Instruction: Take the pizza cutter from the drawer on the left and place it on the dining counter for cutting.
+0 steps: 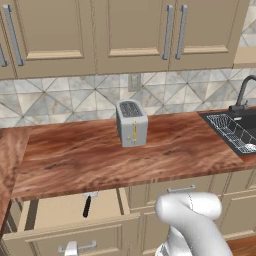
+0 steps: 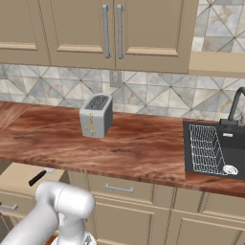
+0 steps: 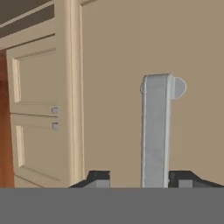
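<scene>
Left base view: arm (image 1: 192, 225) rises from the lower right and bends down toward the lower edge, wrist cut off by the frame; a small white part at the drawer (image 1: 75, 227) front, by its handle (image 1: 77, 247), may be the gripper, too small to tell. Drawer is pulled open under the counter (image 1: 125, 155); pizza cutter (image 1: 88, 204) lies inside near the back, dark handle toward the front, blade partly under the counter lip. Toaster (image 1: 132, 123) stands on the counter; sink (image 1: 237, 131) with a wire rack at right, cut off. Right base view: arm's elbow (image 2: 62, 206) low at left; open drawer cut off by the left edge, cutter's dark handle (image 2: 37, 178) visible in it. Hand view: rolled sideways; gripper (image 3: 139, 181) faces the drawer front, the silver handle bar (image 3: 155, 131) running between the two fingertips (image 3: 99, 179) with a gap on the left side and the right fingertip touching it.
</scene>
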Controlling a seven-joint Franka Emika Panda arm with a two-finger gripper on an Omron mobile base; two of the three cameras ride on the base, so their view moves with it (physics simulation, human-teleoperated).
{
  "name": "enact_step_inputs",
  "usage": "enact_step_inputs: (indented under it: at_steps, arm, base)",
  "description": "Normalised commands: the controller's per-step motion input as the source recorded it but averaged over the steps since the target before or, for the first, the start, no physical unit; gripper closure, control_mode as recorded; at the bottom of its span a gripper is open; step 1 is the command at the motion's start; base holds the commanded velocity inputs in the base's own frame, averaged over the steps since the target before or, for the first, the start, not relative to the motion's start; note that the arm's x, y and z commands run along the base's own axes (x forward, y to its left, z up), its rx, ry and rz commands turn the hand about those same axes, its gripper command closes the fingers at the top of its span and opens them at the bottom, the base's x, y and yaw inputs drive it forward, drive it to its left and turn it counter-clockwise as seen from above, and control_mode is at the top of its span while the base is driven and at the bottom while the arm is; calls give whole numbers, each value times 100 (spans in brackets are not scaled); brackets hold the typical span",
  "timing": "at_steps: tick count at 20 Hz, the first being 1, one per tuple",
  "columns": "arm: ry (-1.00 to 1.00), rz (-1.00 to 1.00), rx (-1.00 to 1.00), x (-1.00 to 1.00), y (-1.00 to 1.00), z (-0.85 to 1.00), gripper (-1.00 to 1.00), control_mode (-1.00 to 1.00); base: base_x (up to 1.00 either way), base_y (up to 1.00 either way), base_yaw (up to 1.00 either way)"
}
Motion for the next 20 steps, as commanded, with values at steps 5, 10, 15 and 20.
enact_step_inputs:
  at_steps: [5, 10, 15, 20]
  arm:
    - [5, 0, 0, -77, 0, -38, 100, -100]
    - [5, 0, 0, -77, 0, -39, 100, -100]
    - [5, 0, 0, -77, 0, -41, 100, -100]
    - [7, 0, 0, -70, 0, -42, 100, -100]
  base:
    - [0, 0, 0]
    - [0, 0, 0]
    - [0, 0, 0]
    - [0, 0, 0]
